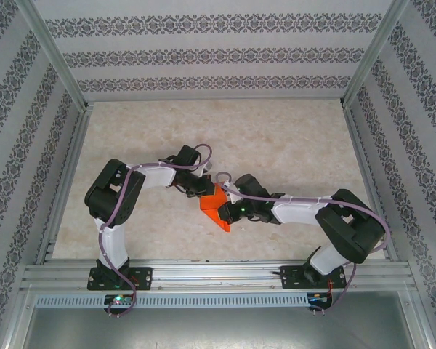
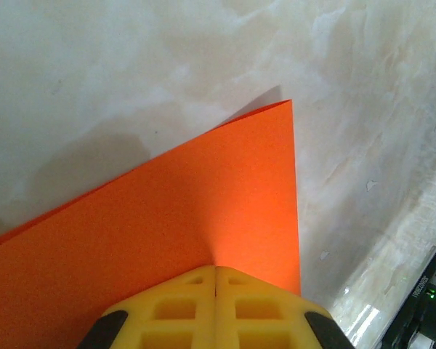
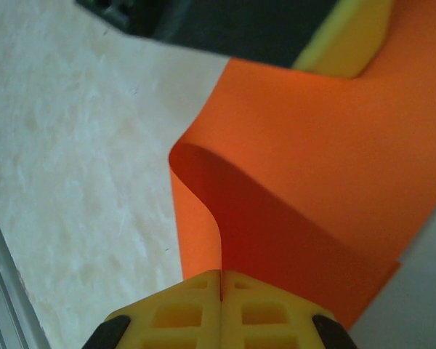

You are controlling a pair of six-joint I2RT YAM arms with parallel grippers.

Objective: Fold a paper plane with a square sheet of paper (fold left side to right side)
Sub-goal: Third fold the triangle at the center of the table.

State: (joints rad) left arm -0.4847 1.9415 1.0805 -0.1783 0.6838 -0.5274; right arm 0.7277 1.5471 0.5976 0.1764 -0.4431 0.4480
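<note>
Mid-frame, we are pinching the square sheet of paper [image 1: 216,206] tight in the right gripper [image 3: 221,276] and pressing it down with the shut left gripper, to arch it for the fold.

The left arm [image 1: 115,243] and right arm [image 1: 294,211] both have white link shells and bulky black joint housings. A lilac cable [image 1: 203,153] loops along each. Black base plates [image 1: 120,278] sit at their feet. The left gripper [image 2: 216,298] and right gripper [image 3: 220,298] carry yellow jaws with square pockets and black, probably rubber, corners.
</note>
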